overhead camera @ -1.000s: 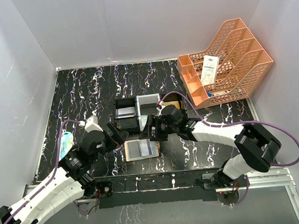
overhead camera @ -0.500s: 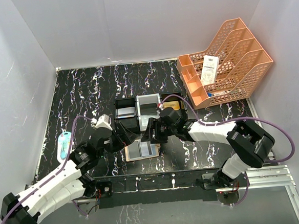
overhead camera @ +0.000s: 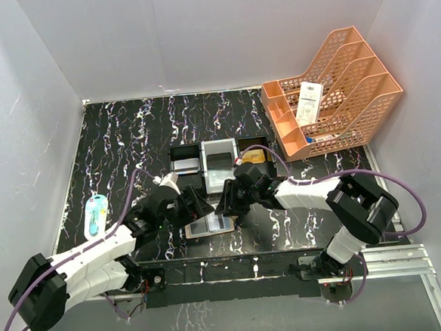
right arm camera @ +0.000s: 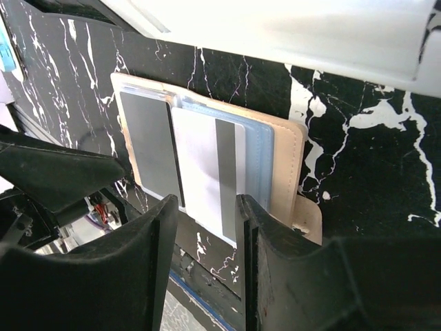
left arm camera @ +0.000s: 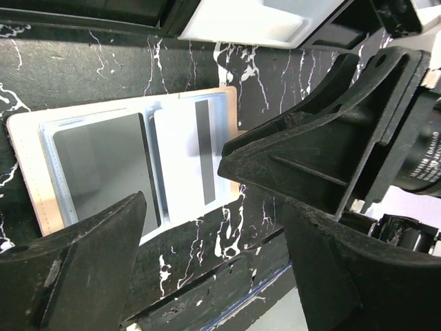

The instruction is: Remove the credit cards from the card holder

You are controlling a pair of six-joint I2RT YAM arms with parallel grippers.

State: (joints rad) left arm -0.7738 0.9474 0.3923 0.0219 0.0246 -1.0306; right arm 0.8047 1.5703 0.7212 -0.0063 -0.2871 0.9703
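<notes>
The tan card holder [overhead camera: 197, 229] lies open on the table near the front edge. Two credit cards sit in its pale blue slots: a dark grey one [left arm camera: 100, 169] and a silvery one with a dark stripe [right arm camera: 207, 172]. My right gripper [right arm camera: 207, 227] hovers over the silvery card's near edge, its jaws narrow but apart, nothing between them. My left gripper [left arm camera: 213, 262] stands open and wide over the holder's front edge, close against the right gripper [overhead camera: 225, 204]. Nothing is held by either one.
A black-and-grey three-compartment tray [overhead camera: 217, 145] stands just behind the holder, with a grey card [overhead camera: 185, 166] and a gold card [overhead camera: 254, 156] in it. An orange file rack [overhead camera: 336, 89] with a white receipt [overhead camera: 309, 102] is at back right. A pale blue object [overhead camera: 96, 216] lies at the left.
My left arm has swung right and forward to the card holder, its jaws narrowing a little. The right gripper has dropped closer to the holder and its jaws have narrowed a lot.
</notes>
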